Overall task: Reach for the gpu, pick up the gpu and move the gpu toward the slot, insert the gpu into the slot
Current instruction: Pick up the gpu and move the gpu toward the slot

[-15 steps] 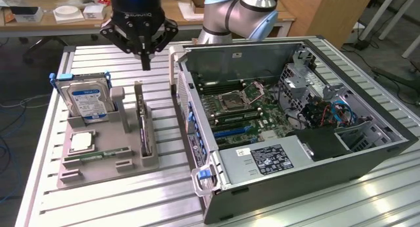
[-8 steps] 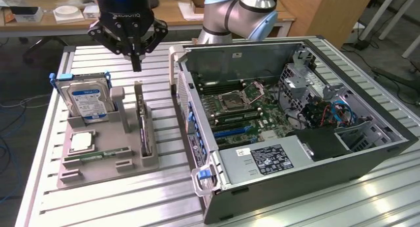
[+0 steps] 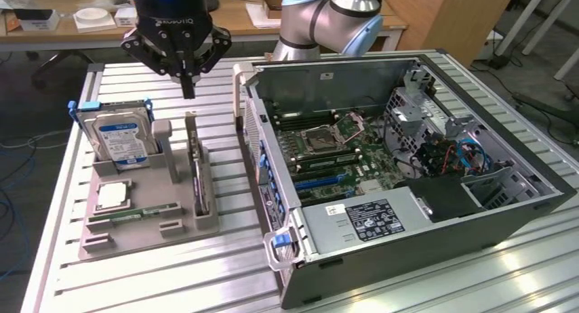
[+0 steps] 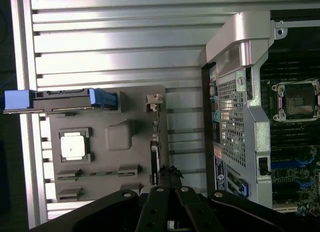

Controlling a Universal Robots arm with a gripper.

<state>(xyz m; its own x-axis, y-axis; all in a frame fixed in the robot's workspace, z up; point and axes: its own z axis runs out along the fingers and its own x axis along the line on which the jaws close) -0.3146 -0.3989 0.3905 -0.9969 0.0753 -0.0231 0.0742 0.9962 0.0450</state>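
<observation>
**Clerk:** Item one, the gpu (image 3: 197,165)?

**Checker:** A thin card stood on its long edge in a groove of the grey holder (image 3: 135,221). It was seen almost edge-on: dark along the top, with a pale metal bracket at the end nearer the arm (image 3: 326,18). The fan side could not be made out. In the wrist view it showed as a narrow dark strip (image 4: 154,159).

**Clerk:** The claw?

**Checker:** The gripper (image 3: 187,89) was clenched with fingertips together, grasping nothing. It hung just above the gpu, with a gap between them. The wrist view showed its black fingers (image 4: 192,212) by the end away from the bracket.

**Clerk:** The slot?

**Checker:** The slot (image 3: 318,181) was blue and lay on the motherboard inside the open case (image 3: 434,242), unfilled and well apart from the gpu.

**Clerk:** Other holder stock?

**Checker:** A hard drive (image 3: 122,138) stood upright, a processor (image 3: 113,194) lay flat, and a memory stick (image 3: 135,211) stood on its long edge.

**Clerk:** Surface and room?

**Checker:** The table (image 3: 181,279) was slatted aluminium. Behind it were a wooden desk (image 3: 54,36) and a wooden cabinet (image 3: 452,18).
</observation>
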